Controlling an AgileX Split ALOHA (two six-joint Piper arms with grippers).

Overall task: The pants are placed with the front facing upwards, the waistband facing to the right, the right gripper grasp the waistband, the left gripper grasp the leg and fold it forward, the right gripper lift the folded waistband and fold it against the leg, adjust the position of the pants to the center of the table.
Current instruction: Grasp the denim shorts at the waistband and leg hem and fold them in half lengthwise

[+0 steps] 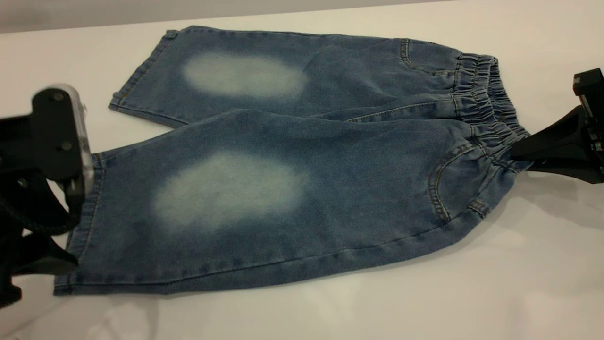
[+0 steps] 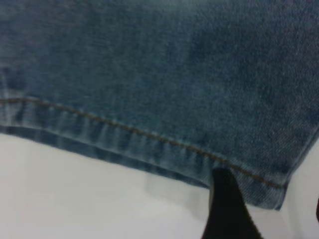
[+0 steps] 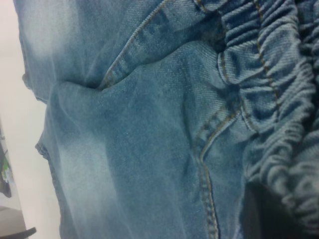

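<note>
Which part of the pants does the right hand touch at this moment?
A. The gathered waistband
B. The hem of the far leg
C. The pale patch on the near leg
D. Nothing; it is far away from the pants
A. In the exterior view the right hand has its black wedge tip at the ruched waistband of the pants, at the near corner, away from the hems and pale patches.

A plain grey band of background [image 1: 94, 12] runs along the far edge of the smooth white counter [image 1: 519, 283], widest at the exterior view's left and thinning toward its right. In the right wrist view, past the counter's edge, sits a small green and dark shape [image 3: 5, 174] and below it a flat dark grey form [image 3: 15, 233], both too cropped to identify.
</note>
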